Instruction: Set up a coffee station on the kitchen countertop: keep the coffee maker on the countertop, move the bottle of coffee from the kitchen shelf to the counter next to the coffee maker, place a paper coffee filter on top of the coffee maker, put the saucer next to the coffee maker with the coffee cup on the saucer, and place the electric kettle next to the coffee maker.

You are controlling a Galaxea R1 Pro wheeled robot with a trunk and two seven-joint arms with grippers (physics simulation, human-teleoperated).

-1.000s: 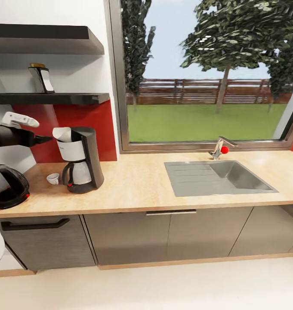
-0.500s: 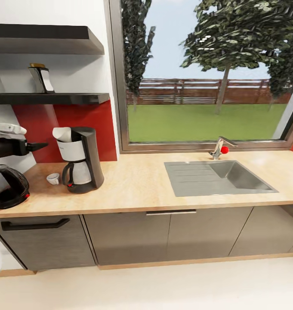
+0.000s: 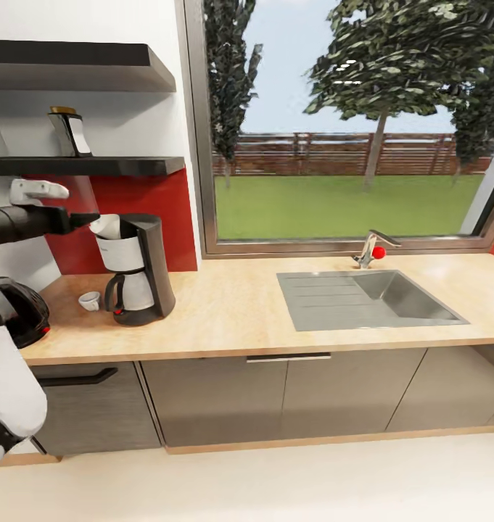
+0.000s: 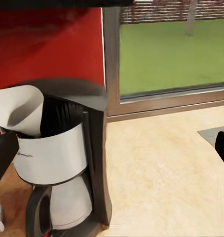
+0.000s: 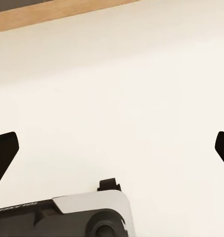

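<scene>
Electric kettle (image 3: 22,312) sitting at far left of kitchen countertop (image 3: 239,312). Left gripper (image 3: 87,217) hovering spread wide, tips just beside paper coffee filter (image 3: 106,226), possibly touching, which is resting atop coffee maker (image 3: 139,270). Coffee cup (image 3: 90,300) standing beside it. Right gripper (image 5: 112,148) hanging wide apart over floor (image 5: 117,89).

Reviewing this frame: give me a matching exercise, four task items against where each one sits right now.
Items:
1. bottle of coffee
2. paper coffee filter
3. coffee cup
4. electric kettle

Places:
A. on top of the coffee maker
B. countertop, far left end
C. lower black shelf
D. countertop, just left of the carafe

Pairs: 1-C, 2-A, 3-D, 4-B
</scene>
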